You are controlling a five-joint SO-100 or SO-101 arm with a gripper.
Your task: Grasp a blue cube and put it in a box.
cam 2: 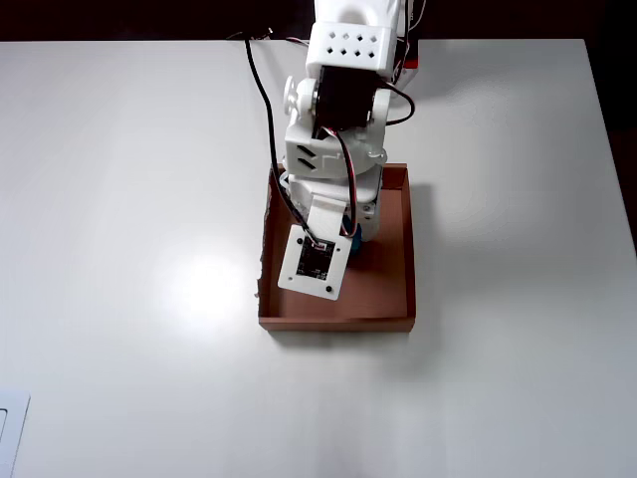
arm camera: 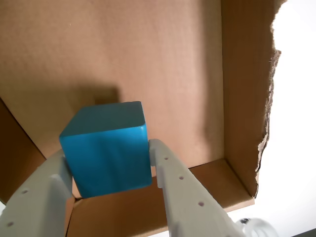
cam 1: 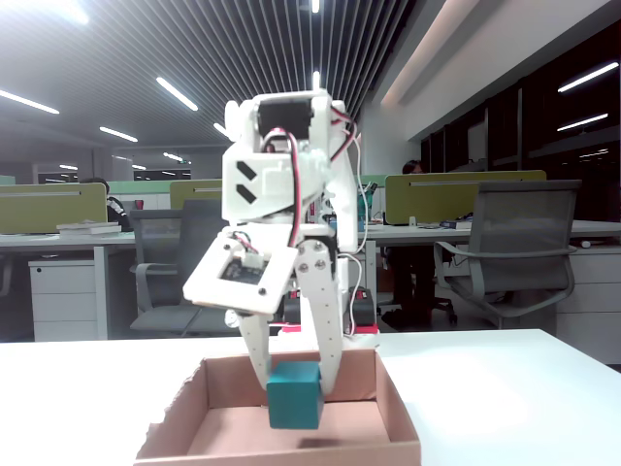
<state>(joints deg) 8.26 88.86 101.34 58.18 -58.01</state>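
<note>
Fixed view alone shows the blue cube [cam 1: 294, 396] hanging above the box [cam 1: 400, 427] floor.

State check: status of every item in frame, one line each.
blue cube: clamped between the gripper fingers, held above the box floor, not yet released.
gripper: shut on the cube, lowered into the box.
box: open-topped, flat on the table, nothing resting on its floor.
table: white, carrying the box.

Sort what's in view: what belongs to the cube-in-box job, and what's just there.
Part of the job:
- blue cube, held between the fingers above the box floor
- box, brown cardboard, under the cube
- gripper

Just there:
- white table
- office chair behind
- desks in the background
</note>
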